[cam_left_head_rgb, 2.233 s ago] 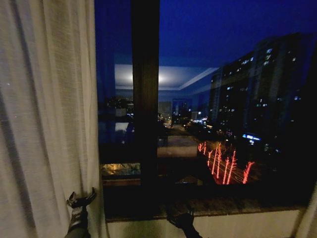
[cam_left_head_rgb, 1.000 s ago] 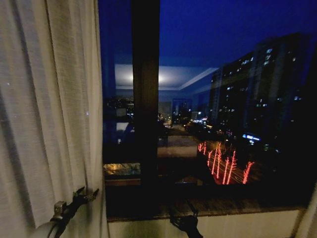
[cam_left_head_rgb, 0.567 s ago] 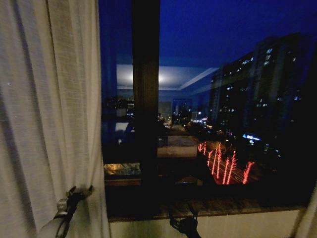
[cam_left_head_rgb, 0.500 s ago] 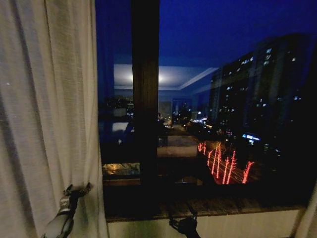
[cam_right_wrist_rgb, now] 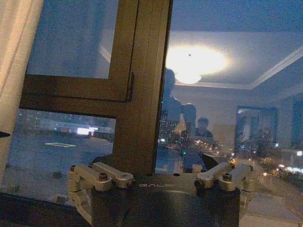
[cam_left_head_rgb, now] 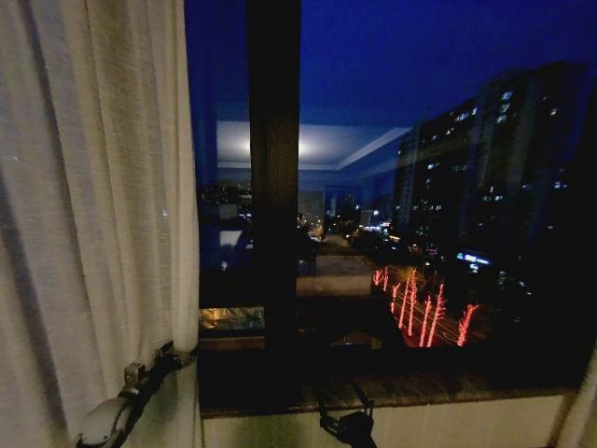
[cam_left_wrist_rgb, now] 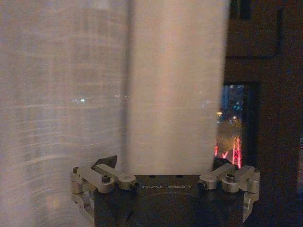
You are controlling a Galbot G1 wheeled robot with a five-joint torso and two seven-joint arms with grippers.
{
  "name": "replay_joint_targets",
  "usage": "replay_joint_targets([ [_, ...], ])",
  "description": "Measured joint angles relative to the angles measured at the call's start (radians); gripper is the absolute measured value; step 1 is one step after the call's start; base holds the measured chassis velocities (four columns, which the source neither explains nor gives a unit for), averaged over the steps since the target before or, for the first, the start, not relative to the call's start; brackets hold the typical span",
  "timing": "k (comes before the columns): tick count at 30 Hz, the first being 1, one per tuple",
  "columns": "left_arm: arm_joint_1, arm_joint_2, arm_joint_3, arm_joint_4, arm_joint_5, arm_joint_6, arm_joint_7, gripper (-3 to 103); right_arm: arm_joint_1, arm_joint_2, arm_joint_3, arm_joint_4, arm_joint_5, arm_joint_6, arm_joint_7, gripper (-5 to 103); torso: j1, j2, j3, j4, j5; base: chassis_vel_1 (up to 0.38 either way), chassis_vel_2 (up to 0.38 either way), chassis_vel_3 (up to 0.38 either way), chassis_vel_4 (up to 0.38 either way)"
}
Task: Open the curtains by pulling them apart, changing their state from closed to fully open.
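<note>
Sheer cream pleated curtains (cam_left_head_rgb: 93, 215) hang gathered at the window's left side, glass uncovered

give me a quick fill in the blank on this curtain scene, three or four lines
1. The left end effector is at the inner edge of the sheer ____.
2. The right end effector hangs low in front of the window ____.
3. The curtain is bunched on the robot's ____ side.
4. Behind the glass it is ____.

Missing words: curtain; sill; left; night
</note>
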Motion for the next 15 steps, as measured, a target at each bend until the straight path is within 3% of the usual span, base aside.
replay_joint_targets([
  [11,-0.047,-0.031,0.026,0.062,0.006,-0.014,-0.128,103,-0.004,0.0,0.0,-0.003,-0.012,0.016,0.002,100,0.0,0.0,0.0,-0.0003,0.0,0.0,0.0,0.0,0.0],
  [15,-0.046,-0.035,0.027,0.063,0.005,-0.021,-0.144,89,-0.004,0.0,-0.006,-0.003,-0.022,0.016,0.004,100,0.0,0.0,0.0,-0.0002,0.0,0.0,0.0,0.0,0.0],
])
